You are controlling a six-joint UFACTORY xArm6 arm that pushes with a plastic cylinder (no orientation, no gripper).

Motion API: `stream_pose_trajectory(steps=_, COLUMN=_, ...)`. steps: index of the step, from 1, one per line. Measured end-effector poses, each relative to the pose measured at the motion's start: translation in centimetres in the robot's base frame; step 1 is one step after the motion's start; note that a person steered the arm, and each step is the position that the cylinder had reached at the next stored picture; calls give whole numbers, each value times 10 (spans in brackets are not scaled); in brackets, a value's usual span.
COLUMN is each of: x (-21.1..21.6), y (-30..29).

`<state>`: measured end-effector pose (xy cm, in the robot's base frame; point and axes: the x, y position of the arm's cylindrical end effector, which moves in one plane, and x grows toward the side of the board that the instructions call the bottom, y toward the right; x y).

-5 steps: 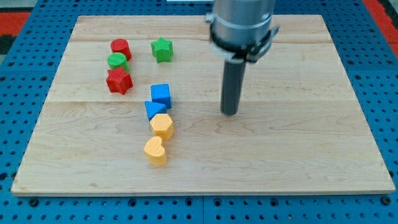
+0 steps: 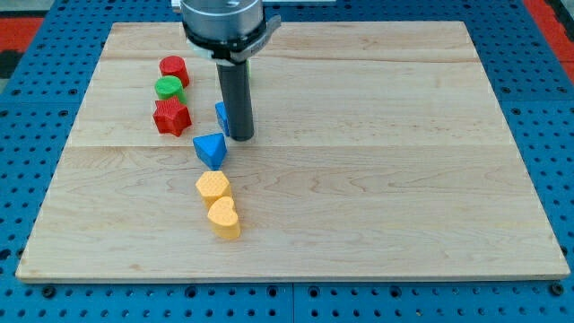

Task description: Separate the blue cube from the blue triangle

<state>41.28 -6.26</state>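
My tip (image 2: 241, 136) rests on the board just right of the blue cube (image 2: 221, 115), which the rod mostly hides; only its left edge shows. The blue triangle (image 2: 211, 149) lies just below and left of the tip, a small gap apart from the cube. The arm's grey body covers the view's top centre.
A red cylinder (image 2: 173, 68), a green cylinder (image 2: 169, 87) and a red star (image 2: 170, 117) stand in a column left of the cube. A yellow hexagon (image 2: 213, 187) and a yellow heart (image 2: 224, 218) lie below the triangle. The green star is hidden behind the arm.
The tip has moved left from the board's middle to the blue cube. The cube has shifted up, the triangle left and up a little, the yellow hexagon left and down.
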Motion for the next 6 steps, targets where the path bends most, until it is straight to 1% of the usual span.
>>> stream_pose_trajectory(steps=1, x=12, y=0)
stream_pose_trajectory(steps=2, x=44, y=-25)
stream_pose_trajectory(steps=4, x=23, y=-30)
stream_pose_trajectory(steps=5, x=10, y=-38)
stream_pose_trajectory(steps=6, x=5, y=-50)
